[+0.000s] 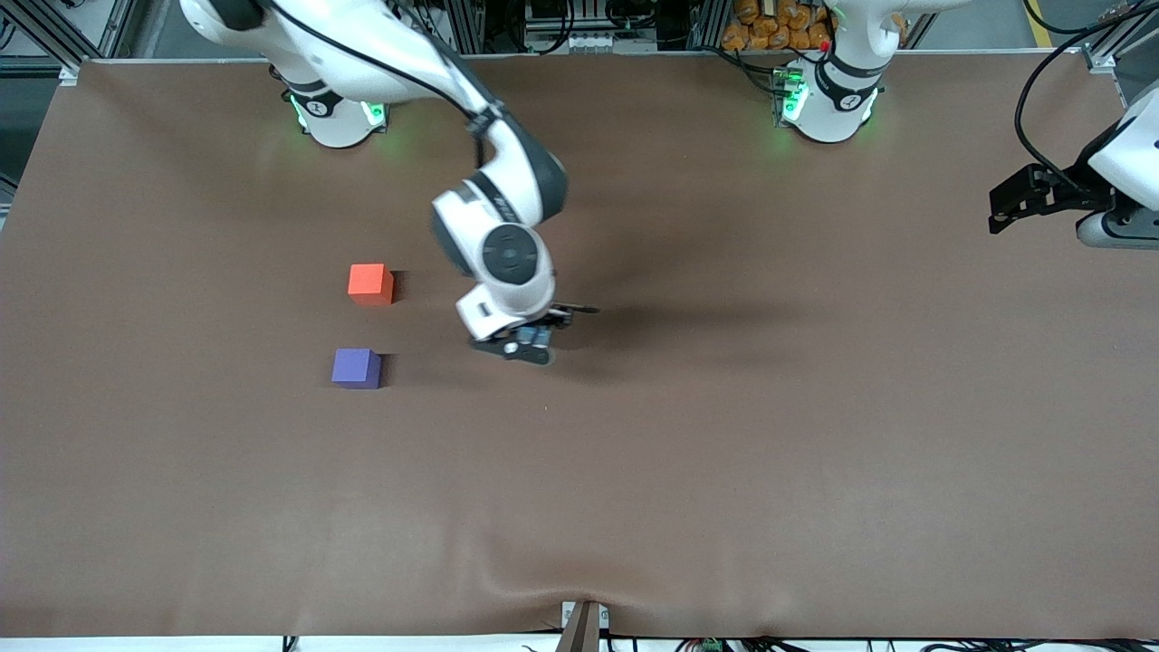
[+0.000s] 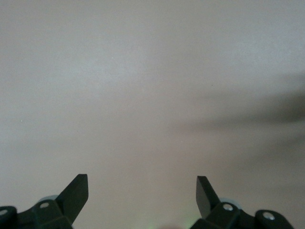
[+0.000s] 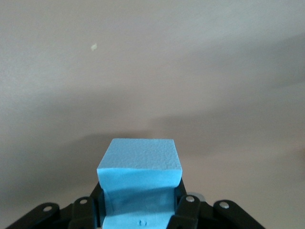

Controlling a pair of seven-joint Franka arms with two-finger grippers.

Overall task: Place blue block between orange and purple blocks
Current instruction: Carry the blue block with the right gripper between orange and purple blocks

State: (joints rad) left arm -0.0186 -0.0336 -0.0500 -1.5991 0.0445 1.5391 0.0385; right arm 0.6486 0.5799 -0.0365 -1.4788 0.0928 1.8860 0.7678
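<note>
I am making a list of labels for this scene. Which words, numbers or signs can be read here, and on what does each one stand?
No text can be read anywhere.
Blue block, held in the right claw: a small dark mark near its lower edge, too small to read.
Orange block and purple block: plain faces.
Left claw: open, no marking.

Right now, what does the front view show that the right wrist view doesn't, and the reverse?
Only the front view shows the orange block and, nearer the camera, the purple block, with a gap between them, plus the left hand waiting at the left arm's end of the table. Only the right wrist view shows the blue block plainly, clamped between the fingers. Both show the right hand and the brown table.
</note>
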